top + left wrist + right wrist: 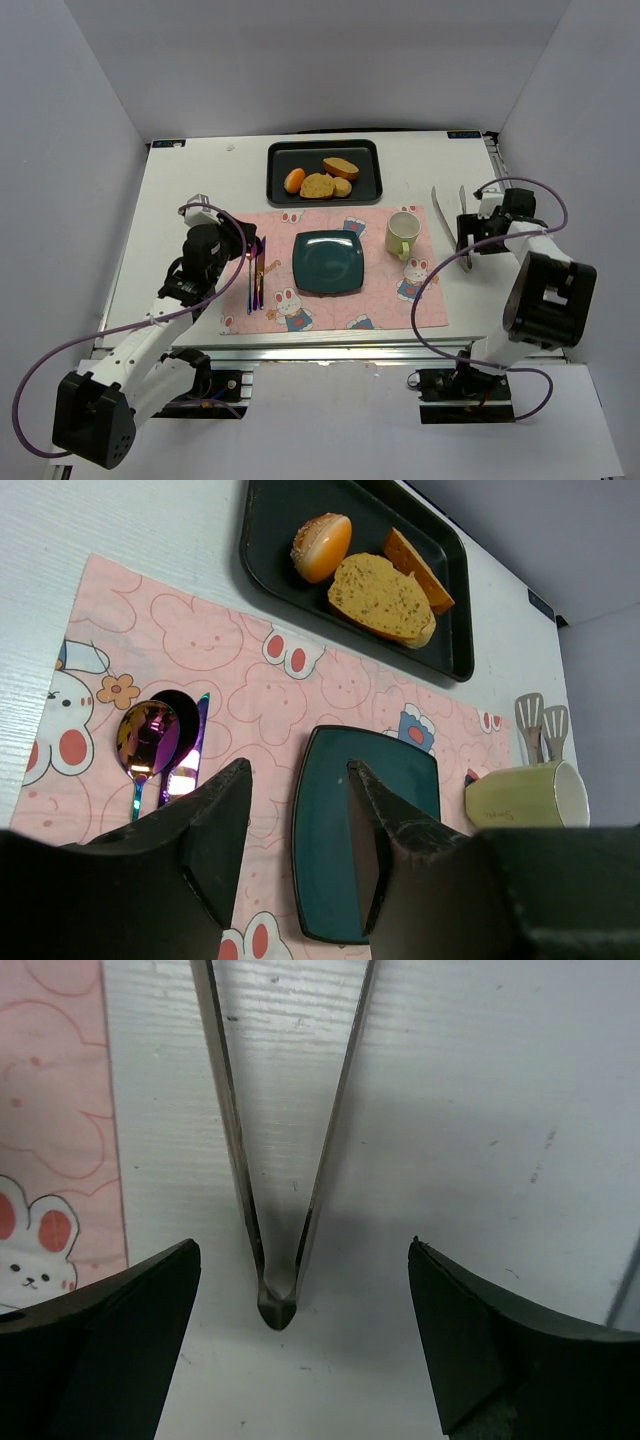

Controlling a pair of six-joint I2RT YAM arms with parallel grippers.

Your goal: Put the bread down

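**Plain, pale and evenly lit**

A white rectangular counter (190,190) with faint plank seams stands between a plain pale grey back wall (320,60), left wall (60,200) and right wall (590,140). A silver metal rail (330,345) edges its near side. Shadows are soft.

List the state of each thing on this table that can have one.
Bread slices: on the black tray, not placed.
Teal plate: empty.
Mug: upright.
Tongs: lying flat, arms spread, ungripped.
Left gripper: open, empty.
Right gripper: open, straddling the tongs.
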